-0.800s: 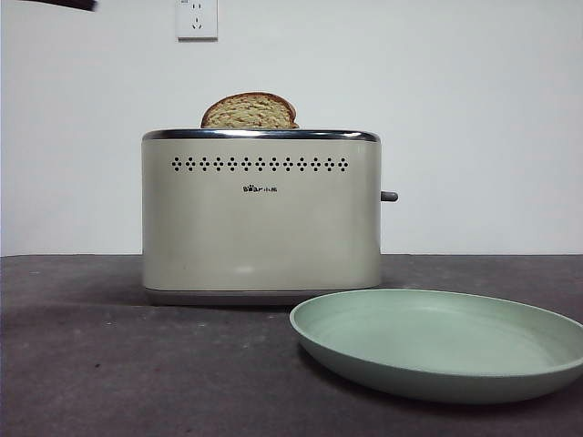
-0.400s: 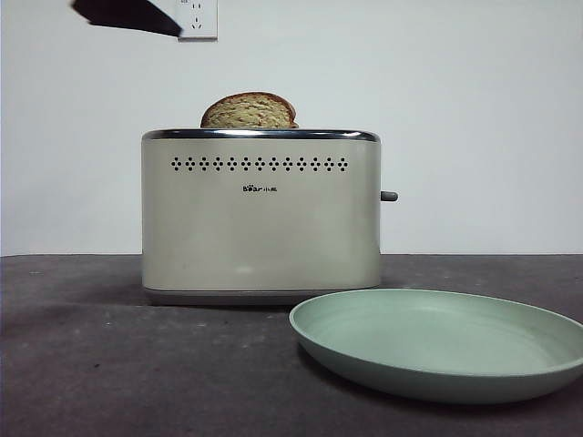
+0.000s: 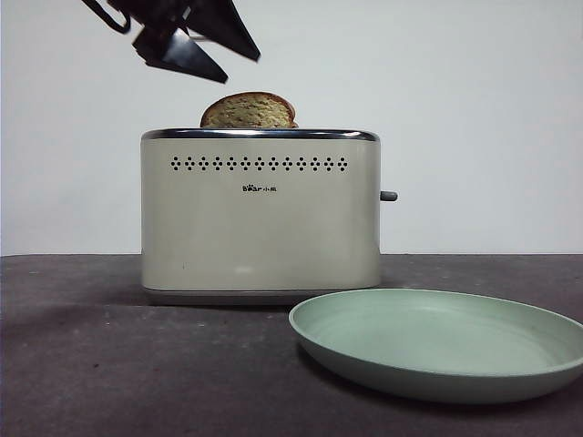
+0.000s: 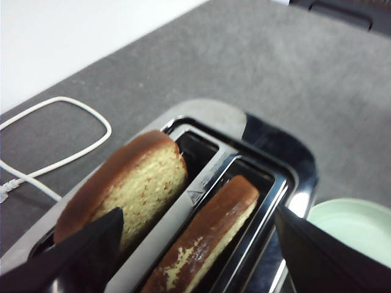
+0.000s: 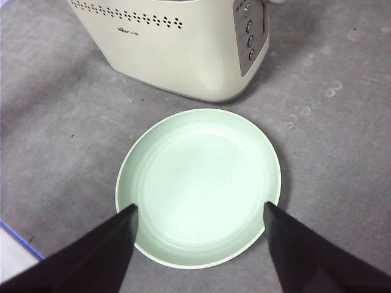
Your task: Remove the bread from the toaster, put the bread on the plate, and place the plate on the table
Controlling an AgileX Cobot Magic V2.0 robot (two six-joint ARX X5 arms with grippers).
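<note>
Front view: left pincer gapes above the toaster's bread.

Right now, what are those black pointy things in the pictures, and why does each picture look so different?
They are a robot's grippers, pinchers on two arms. One camera looks across the dark grey table; two others ride on the wrists. The left gripper, open, hovers above the boxy cream toaster, where two brown-crusted bread slices stand in the slots. The right gripper, also open, hangs over the round, empty mint-green plate. Nothing is held.
</note>
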